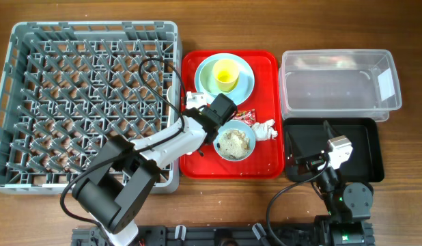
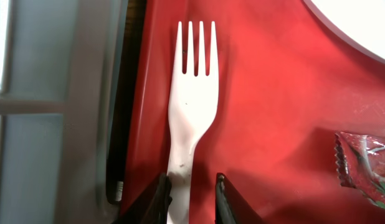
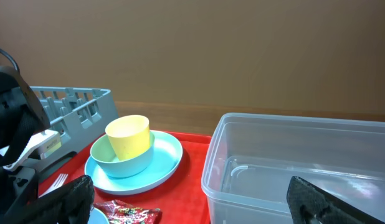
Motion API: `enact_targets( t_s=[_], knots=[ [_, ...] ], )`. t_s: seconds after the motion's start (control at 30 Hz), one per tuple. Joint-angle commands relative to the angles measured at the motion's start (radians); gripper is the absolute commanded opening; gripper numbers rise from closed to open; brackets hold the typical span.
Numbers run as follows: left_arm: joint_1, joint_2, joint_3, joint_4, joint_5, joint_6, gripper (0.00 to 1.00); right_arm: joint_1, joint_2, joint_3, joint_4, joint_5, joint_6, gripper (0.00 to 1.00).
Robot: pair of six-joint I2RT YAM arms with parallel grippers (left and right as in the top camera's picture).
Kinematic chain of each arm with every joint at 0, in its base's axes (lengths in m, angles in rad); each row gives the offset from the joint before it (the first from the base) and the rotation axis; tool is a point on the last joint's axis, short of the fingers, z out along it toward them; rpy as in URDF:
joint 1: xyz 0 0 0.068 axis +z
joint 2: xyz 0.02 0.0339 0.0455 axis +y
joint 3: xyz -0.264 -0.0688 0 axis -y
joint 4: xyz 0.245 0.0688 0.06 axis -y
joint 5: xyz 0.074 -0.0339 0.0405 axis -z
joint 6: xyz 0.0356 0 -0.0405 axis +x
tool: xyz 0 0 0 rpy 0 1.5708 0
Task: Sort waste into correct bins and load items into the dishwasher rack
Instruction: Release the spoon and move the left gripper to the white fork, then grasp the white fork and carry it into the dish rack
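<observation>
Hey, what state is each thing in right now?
Dishwasher rack, looks empty but for a white spoon.
Clear tub, empty.
Black tray, looks empty.
Fork, flat on red tray.
Left gripper, closing astride fork handle.
Right gripper, open.
Yellow cup, upright in bowl on plate.
Other bowl, holding rice scraps.
Napkin, crumpled.

A flat red tray (image 1: pixel 265 162) with rounded corners and a low raised rim lies on the brown wooden desk (image 1: pixel 228 205), near the middle of the overhead view. In the right wrist view, a plain brown wall (image 3: pixel 242 50) rises behind the desk's far edge.
</observation>
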Motion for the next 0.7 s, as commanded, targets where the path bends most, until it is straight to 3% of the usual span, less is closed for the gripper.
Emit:
enact_targets(
  t_s=[0.0, 0.27, 0.4, 0.67],
  knots=[
    [-0.004, 0.012, -0.033, 0.021, 0.087, -0.010, 0.23, 0.006, 0.003, -0.001, 0.005, -0.002, -0.003, 1.00],
    [-0.034, 0.012, -0.085, 0.117, 0.157, -0.009, 0.19, 0.006, 0.005, -0.001, 0.005, -0.002, -0.002, 1.00],
    [-0.033, 0.008, -0.081, 0.135, 0.149, -0.009, 0.04, 0.006, 0.005, -0.001, 0.005, -0.002, -0.003, 1.00],
    [0.022, -0.153, 0.046, -0.008, 0.104, 0.057, 0.04, 0.006, 0.005, -0.001, 0.005, -0.002, -0.003, 1.00]
  ],
)
